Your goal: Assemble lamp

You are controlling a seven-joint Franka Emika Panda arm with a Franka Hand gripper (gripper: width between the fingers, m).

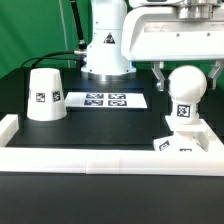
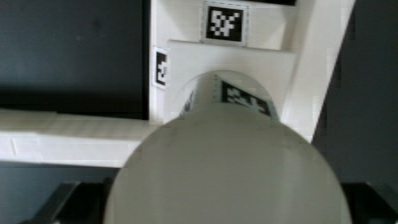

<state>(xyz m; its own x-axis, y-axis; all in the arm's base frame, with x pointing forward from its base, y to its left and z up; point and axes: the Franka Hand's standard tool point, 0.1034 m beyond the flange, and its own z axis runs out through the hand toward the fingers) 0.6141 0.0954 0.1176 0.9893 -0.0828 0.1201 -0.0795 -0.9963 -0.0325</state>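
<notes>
Lamp's white plastic round-headed bulb (image 1: 185,104) stands upright on the flat square white base (image 1: 192,144), gripper (image 1: 186,78) clenched on either side of its head, white cone shade (image 1: 45,95) well apart.

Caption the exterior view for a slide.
Tool grips the bulb upright by its round head; shade waits near marker board.
</notes>
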